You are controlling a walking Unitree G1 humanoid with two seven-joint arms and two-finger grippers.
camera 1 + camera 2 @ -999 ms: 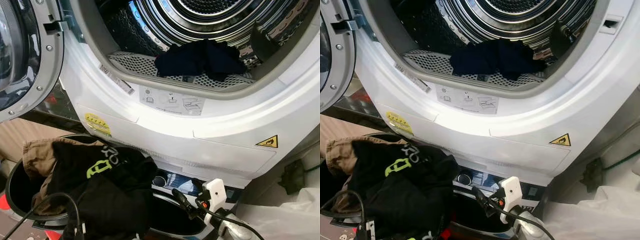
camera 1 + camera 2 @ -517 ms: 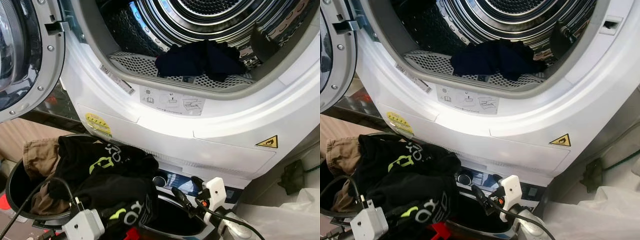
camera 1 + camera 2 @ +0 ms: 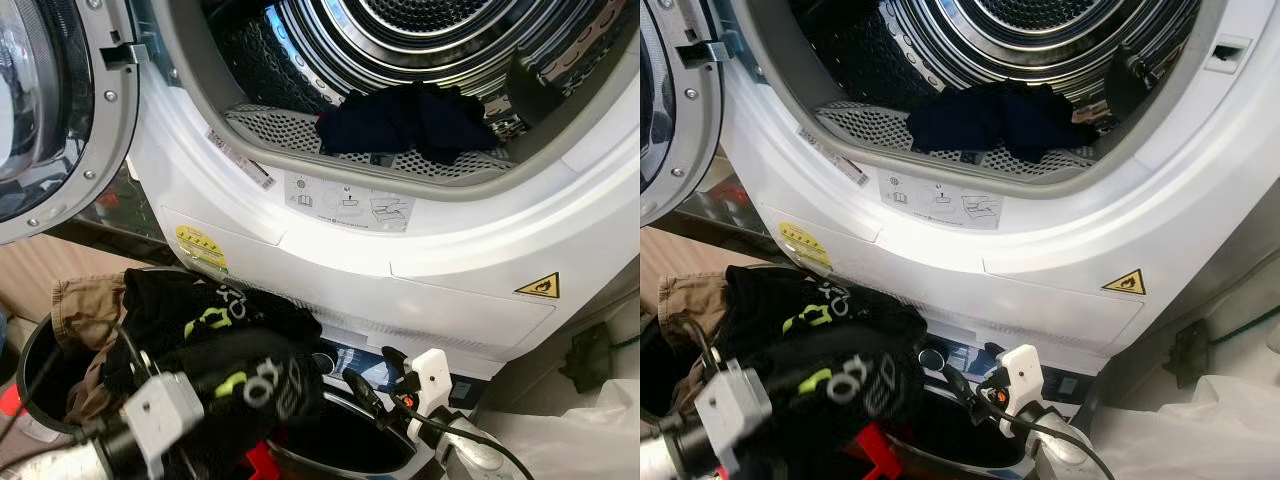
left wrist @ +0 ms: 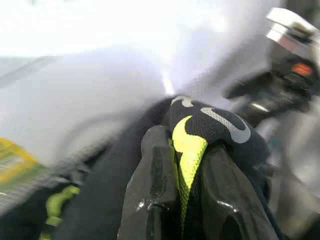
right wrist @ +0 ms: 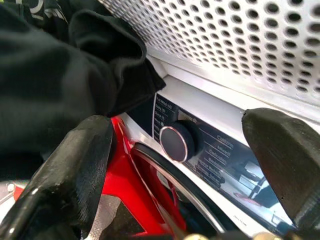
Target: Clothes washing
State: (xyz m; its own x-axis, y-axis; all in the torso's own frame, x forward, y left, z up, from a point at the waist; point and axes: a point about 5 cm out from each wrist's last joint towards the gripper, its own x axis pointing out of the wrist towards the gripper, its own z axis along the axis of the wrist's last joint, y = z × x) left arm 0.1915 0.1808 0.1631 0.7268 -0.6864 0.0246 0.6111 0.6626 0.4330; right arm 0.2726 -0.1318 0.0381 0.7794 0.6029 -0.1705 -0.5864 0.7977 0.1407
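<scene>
Machine: the white washer stands with its front wide open, steel drum gleaming inside, a yellow warning triangle low on its right front.
Door: the round door is swung out to the left, glass and grey rim on show.
Basket: a black basket sits on the floor under the machine's lower left corner, its rim curving round the laundry.
Black garment: the black top with lime-green lettering is heaped over the basket's right rim, and a fold of it is pinched up off the pile, just below the washer's front panel.
Dark garment: a navy piece lies at the drum's mouth, draped on the perforated grey lip at the bottom edge of the opening.
Tan garment: a brown piece hangs over the basket's left rim, partly under the black top.
Left pincer: the left pincer is clamped tight on the black top, green print squeezed between its two fingers, low at the basket's right side.
Right pincer: the right pincer holds its fingers spread wide with nothing between them, low beside the machine's control dial, close to the black cloth but not touching it.
</scene>
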